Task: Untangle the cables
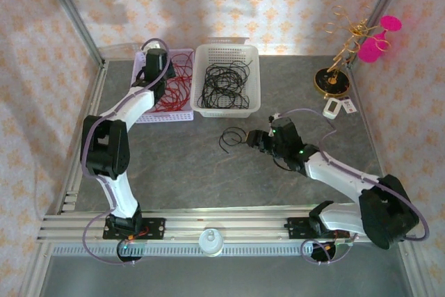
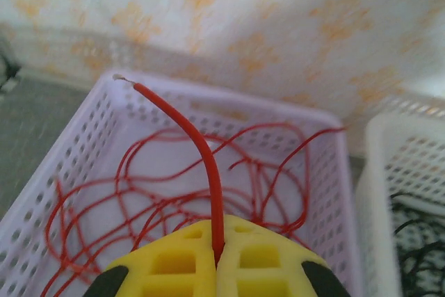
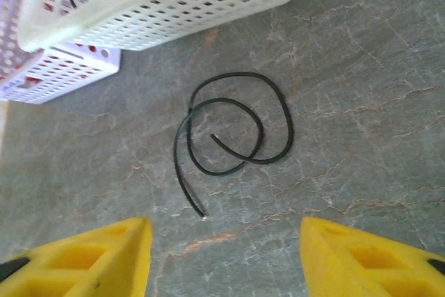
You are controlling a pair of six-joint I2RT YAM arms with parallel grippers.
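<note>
My left tool [image 2: 217, 259] is clamped on a red cable [image 2: 201, 144] over the lavender basket [image 2: 97, 123], the cable's tip arcing toward 11 o'clock. My right tool [image 3: 224, 234] hangs with jaws apart above the black cable [image 3: 236, 126], coiled flat on the desk [image 3: 361, 102]. Its loose tail runs 12-to-6, so I'd straddle that crosswise and pinch low.

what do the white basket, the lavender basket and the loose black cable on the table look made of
White basket: looks like moulded plastic, slightly glossy, with a regular grid of holes. Lavender basket: likely the same perforated plastic. Black cable: thin wire in a smooth, matt black sleeve, probably plastic or rubber; a pale bare tip hints at metal inside.
</note>
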